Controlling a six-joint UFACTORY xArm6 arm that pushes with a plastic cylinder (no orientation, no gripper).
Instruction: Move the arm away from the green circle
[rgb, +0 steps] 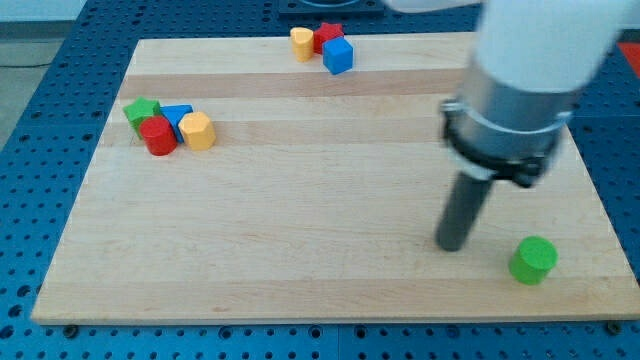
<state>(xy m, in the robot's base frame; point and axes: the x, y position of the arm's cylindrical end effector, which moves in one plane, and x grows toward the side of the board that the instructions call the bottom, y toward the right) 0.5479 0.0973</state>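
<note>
My tip (452, 245), a bare fingerless rod, stands near the green circle (533, 260), apart; retreat toward the view's left seems next.

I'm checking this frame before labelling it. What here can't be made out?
- Camera view: my tip is motion-blurred, so any gap to the green circle on its right is uncertain.
- The arm is cut off by the view's top.
- The blue block at the view's left is partly hidden by the red block and yellow block; shape unclear.
</note>
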